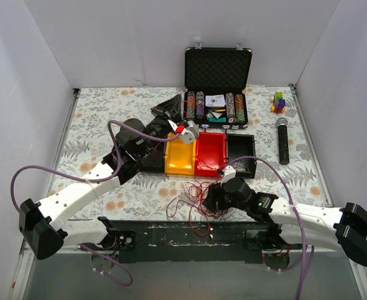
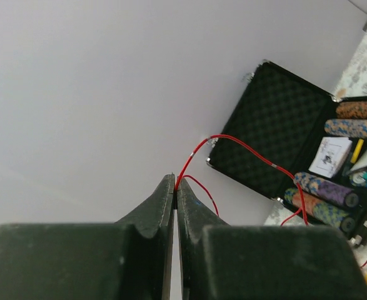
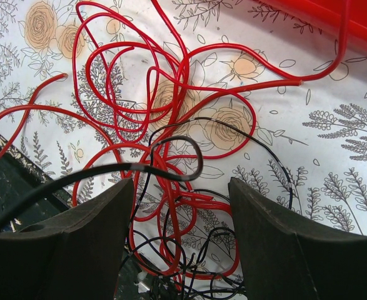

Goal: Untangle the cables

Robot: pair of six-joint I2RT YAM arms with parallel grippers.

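Note:
The cables (image 1: 192, 201) lie in a loose nest of red and black strands on the floral cloth at the near edge, in front of the red bin. In the right wrist view the nest (image 3: 152, 106) fills the left and middle of the frame. My right gripper (image 1: 212, 197) hovers right over it, open (image 3: 182, 184), with a black strand looping between the fingers and touching neither. My left gripper (image 1: 184, 130) is raised above the yellow bin, shut on one thin red cable (image 2: 246, 145) that leaves its tips (image 2: 175, 181) and runs off to the lower right.
Yellow (image 1: 180, 157), red (image 1: 209, 154) and black (image 1: 241, 152) bins stand in a row mid-table. An open poker chip case (image 1: 217, 87) is at the back. A microphone (image 1: 282, 140) and toy blocks (image 1: 278, 101) lie on the right. The dark table edge (image 1: 189, 234) borders the nest.

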